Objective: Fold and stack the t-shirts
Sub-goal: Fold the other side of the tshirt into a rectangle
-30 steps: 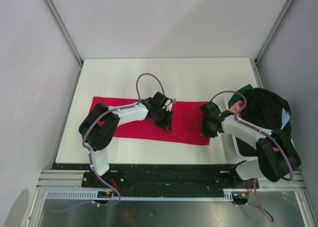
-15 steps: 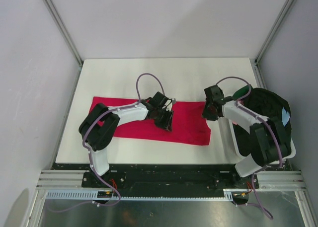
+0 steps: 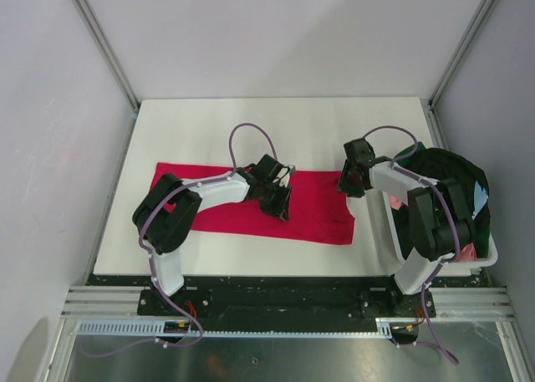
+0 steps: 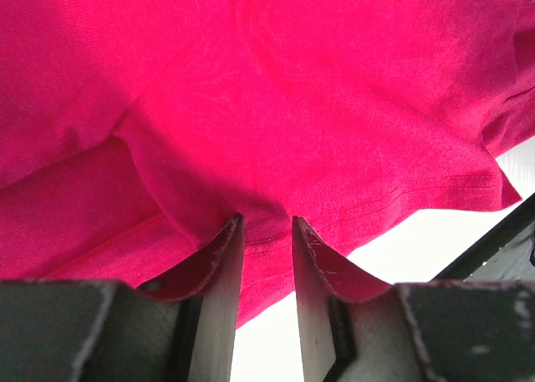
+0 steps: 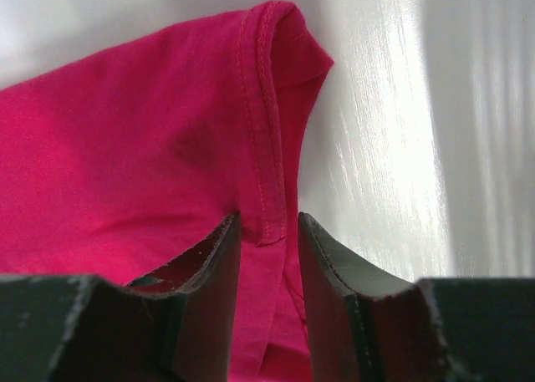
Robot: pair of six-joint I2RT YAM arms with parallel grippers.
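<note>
Red t-shirt [image 3: 313, 219] lies in a long band at mid-bench [image 3: 276, 127], apparently part-folded; nothing stacked yet.
Left end effector [image 3: 280, 206] is part-open over its middle; right end effector [image 3: 349, 184] straddles the 3 o'clock hem, grip unclear. Other t-shirts [image 3: 443, 177] fill the tub [image 3: 380, 231].

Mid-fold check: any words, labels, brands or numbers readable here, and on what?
None readable. The bright red cloth t-shirt shows only plain fabric and stitched hems; no print shows on the white plastic tub or the dark clothes in it.
</note>
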